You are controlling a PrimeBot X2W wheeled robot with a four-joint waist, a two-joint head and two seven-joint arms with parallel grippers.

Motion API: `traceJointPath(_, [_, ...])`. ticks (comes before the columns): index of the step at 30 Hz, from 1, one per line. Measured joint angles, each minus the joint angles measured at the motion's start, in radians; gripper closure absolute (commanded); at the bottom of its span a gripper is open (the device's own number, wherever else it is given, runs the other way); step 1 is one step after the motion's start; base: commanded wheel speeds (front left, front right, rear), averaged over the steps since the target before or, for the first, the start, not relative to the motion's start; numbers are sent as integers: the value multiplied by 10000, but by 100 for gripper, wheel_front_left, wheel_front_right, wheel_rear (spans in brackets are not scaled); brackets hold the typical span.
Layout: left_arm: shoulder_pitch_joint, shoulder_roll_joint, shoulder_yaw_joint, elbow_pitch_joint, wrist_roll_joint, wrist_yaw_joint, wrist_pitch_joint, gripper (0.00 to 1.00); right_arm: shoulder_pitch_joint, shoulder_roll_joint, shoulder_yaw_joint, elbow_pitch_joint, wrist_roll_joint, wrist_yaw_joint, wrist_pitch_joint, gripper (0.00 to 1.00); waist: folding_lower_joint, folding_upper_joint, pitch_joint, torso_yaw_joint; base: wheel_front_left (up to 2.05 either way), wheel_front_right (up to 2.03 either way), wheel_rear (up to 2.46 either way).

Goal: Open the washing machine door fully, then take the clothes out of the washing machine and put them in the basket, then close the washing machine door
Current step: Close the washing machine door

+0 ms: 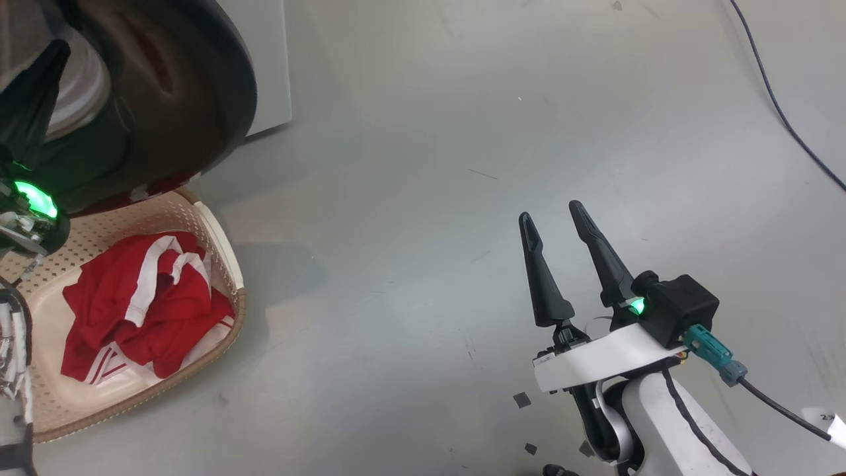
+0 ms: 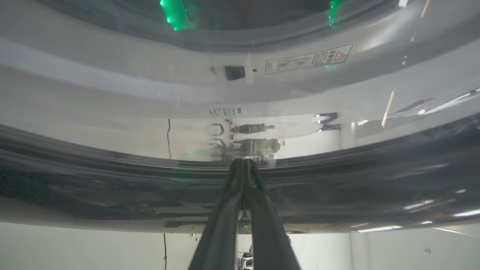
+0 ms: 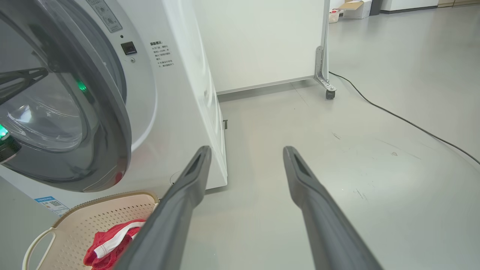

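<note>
The washing machine door (image 1: 198,99), with its glossy black rim, stands ajar, close to the white washing machine (image 3: 180,93). My left gripper (image 1: 58,53) is shut with nothing in it. Its tips (image 2: 243,162) rest against the door's (image 2: 337,187) outer face, and in the right wrist view it shows as a dark shape on the glass of the door (image 3: 116,123). The red clothes (image 1: 132,297) lie in the cream basket (image 1: 225,244) on the floor below the door. My right gripper (image 1: 550,211) hangs open over bare floor to the right, holding nothing.
A black cable (image 1: 780,112) runs across the floor at the far right. Behind the machine stands a white partition (image 3: 262,37) on a castor (image 3: 330,93). Small dark scraps (image 1: 521,400) lie on the floor by my right arm.
</note>
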Motion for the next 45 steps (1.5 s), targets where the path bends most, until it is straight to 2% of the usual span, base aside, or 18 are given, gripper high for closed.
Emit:
traceJointPath(9, [-676,38,33,648,146,-2,-433,100,-7,8,61,0,84,-88,0,0,0,0,70,-493,0,0,0])
traceJointPath(24, [-1151,-2,-36,1336,230,-142,-619,100,-7,13,-44,-10,84,-174,0,0,0,0,49,-516,0,0,0])
traceJointPath(33, [-954,-508,-151,1586,54,-529,-297,100,-7,13,-362,-10,-134,-245,0,0,0,0,-46,-61,0,0,0])
traceJointPath(45, [501,-1306,303,1511,-646,-731,-4,100,-7,12,-821,297,-746,-244,0,0,0,0,-331,954,0,0,0])
